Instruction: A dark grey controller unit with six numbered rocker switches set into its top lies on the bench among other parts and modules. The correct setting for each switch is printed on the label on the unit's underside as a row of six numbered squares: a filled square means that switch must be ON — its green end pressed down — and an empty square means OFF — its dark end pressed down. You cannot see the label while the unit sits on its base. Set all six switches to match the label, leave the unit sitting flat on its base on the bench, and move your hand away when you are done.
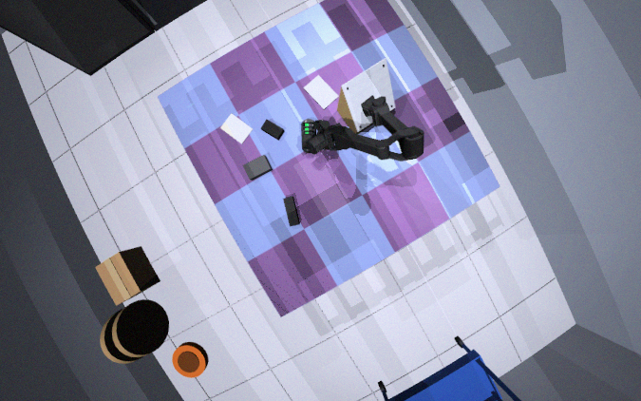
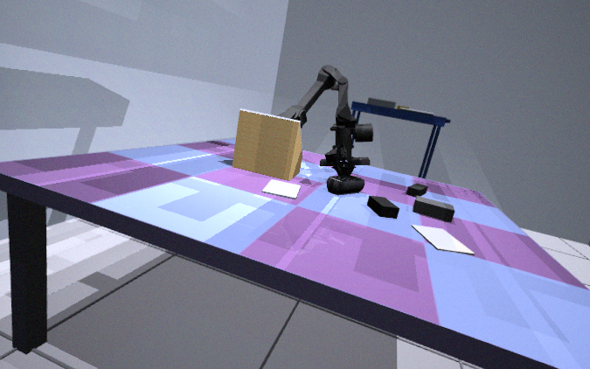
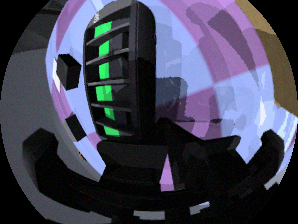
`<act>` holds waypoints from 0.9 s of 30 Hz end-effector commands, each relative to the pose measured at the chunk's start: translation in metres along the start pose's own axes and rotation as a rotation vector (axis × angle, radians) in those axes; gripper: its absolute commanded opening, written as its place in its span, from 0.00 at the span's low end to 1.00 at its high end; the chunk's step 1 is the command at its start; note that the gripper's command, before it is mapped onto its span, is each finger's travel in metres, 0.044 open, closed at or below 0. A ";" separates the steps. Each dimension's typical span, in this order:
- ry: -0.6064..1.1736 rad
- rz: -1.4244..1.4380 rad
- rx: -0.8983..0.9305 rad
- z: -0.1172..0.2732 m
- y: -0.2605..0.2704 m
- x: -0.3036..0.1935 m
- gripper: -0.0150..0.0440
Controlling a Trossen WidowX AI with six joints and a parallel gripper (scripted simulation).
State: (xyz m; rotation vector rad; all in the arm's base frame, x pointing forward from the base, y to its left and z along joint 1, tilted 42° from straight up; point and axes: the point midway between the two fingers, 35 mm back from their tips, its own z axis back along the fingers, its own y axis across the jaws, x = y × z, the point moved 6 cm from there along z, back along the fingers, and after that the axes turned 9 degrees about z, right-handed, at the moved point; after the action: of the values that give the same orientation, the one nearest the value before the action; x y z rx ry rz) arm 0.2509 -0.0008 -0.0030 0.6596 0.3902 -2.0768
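The dark grey controller unit (image 1: pixel 304 138) (image 2: pixel 345 185) (image 3: pixel 145 75) sits flat on the bench, its rocker switches facing up. In the wrist view the green ends form a column along it, split by dark dividers; which ends are pressed down is hard to tell. My gripper (image 1: pixel 315 143) (image 2: pixel 344 174) (image 3: pixel 162 120) is shut and empty, pointing down at one end of the unit. In the wrist view its fingers overlap the unit's lower end; whether they touch it I cannot tell. The label on the underside is hidden.
A wooden wedge (image 2: pixel 267 146) with a white panel (image 1: pixel 367 82) stands beside the arm. White cards (image 1: pixel 321 92) (image 1: pixel 235 127) (image 2: pixel 281 188) (image 2: pixel 443 239) lie flat. Dark blocks (image 1: pixel 273 129) (image 1: pixel 257 167) (image 1: pixel 292 211) (image 2: pixel 383 206) (image 2: pixel 433 208) (image 2: pixel 417 189) lie beyond the unit.
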 end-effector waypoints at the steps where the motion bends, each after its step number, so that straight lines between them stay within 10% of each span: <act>1: 0.000 0.008 0.006 0.000 0.004 -0.001 0.25; 27: -0.001 0.009 0.007 0.053 0.013 -0.001 0.25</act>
State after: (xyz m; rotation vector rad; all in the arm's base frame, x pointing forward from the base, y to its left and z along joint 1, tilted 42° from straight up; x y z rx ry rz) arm 0.2416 -0.0320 0.0381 0.6527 0.3814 -2.0800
